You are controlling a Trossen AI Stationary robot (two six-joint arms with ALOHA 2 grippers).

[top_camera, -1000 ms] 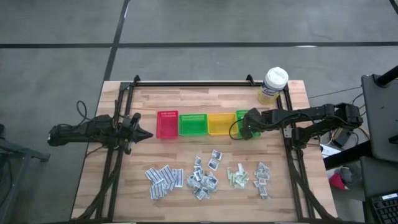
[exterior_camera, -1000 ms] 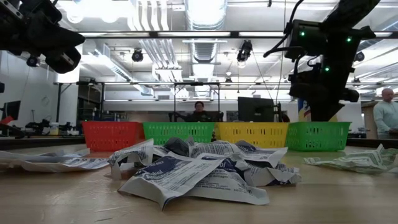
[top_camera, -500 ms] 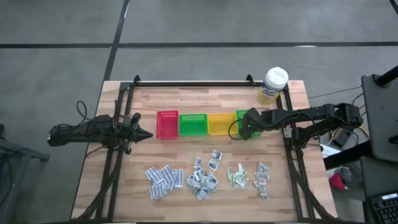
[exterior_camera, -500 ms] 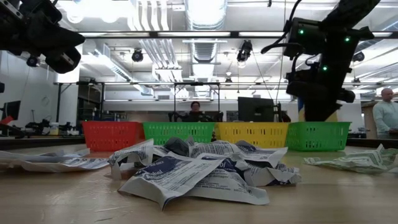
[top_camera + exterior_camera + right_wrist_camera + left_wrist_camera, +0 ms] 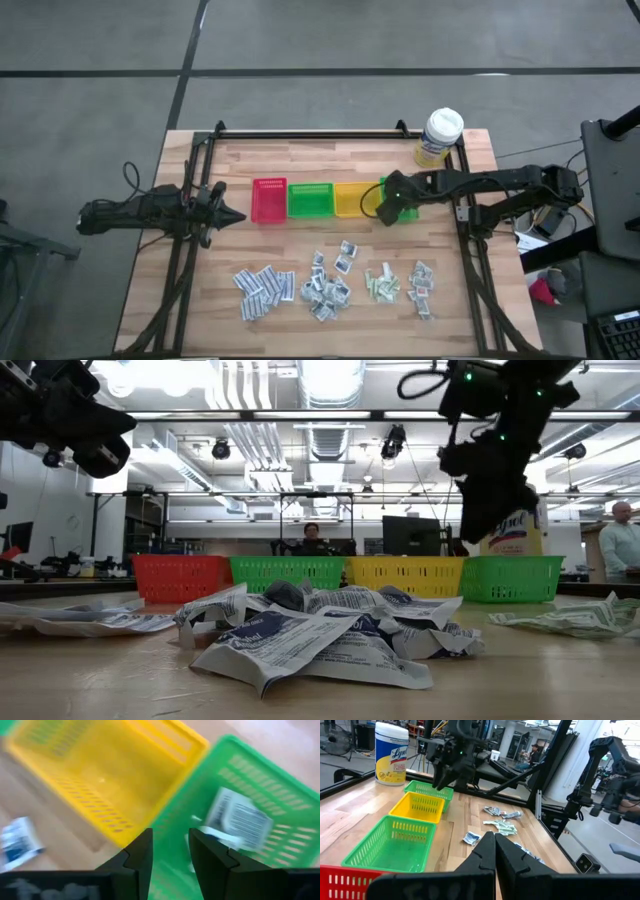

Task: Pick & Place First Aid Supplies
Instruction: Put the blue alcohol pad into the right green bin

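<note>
**Right pincer open above the end green bin**

The right pincer (image 5: 169,851) hangs parted and empty over the rim between the yellow bin (image 5: 107,767) and the green bin (image 5: 260,790), where a white sachet (image 5: 239,819) lies. The left pincer (image 5: 494,851) waits closed beside the red bin (image 5: 269,200). Loose sachets (image 5: 325,285) litter the worktop (image 5: 330,165).

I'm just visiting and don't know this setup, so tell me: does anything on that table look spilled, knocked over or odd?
Nothing stands out. The four baskets sit in a straight row, the wipes tub stands upright, and the little packets lie in loose heaps on the table. One packet lies in the end green basket.
</note>
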